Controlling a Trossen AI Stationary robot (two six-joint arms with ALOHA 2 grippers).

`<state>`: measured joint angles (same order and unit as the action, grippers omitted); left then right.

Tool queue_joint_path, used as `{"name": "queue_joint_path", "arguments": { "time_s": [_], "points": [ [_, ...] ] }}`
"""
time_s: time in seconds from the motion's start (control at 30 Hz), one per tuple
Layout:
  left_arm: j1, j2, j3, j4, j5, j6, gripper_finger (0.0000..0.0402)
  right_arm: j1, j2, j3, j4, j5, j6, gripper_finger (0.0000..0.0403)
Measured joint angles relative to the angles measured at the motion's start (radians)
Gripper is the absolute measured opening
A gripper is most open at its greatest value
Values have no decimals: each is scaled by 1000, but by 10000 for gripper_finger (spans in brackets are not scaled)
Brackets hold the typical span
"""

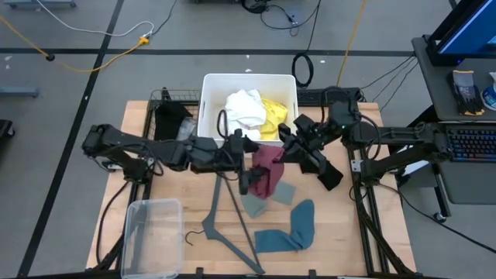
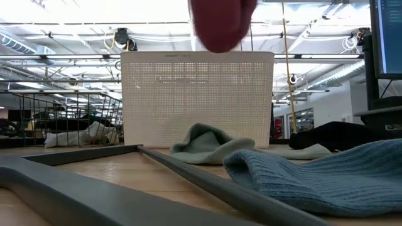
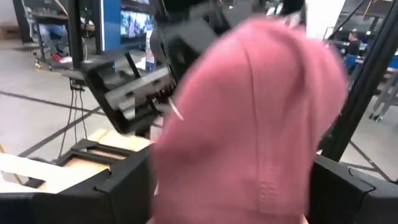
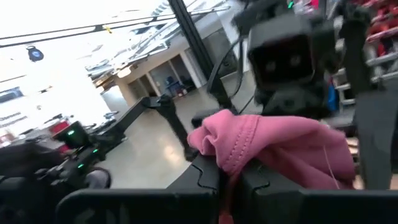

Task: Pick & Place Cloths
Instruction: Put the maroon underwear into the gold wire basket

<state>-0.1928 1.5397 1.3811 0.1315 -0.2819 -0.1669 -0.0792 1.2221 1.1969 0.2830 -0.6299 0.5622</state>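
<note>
From above, the maroon cloth hangs between both grippers, just in front of the white basket. Low view: teal cloth lies closest. Right wrist view shows the right gripper clamped on it; the left gripper looks spread, about to close on it. Probably a handover, so next comes the left gripper's grip on the cloth and the right's release.
</note>
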Motion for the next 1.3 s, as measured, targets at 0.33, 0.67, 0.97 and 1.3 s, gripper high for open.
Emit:
{"name": "queue_joint_path", "arguments": {
  "time_s": [0.33,0.67,0.97,1.3],
  "points": [
    [5,103,0,128,80,-129,333,0,1,0,4,55,-97,0],
    [5,133,0,123,99,-184,153,0,-3,0,2,7,-104,20],
    [5,111,-2,27,102,-222,9,-8,-4,0,-73,-166,-104,43],
    [1,28,0,-233,37,-362,2,-76,-5,0,-299,-343,-107,134]
  ]
}}
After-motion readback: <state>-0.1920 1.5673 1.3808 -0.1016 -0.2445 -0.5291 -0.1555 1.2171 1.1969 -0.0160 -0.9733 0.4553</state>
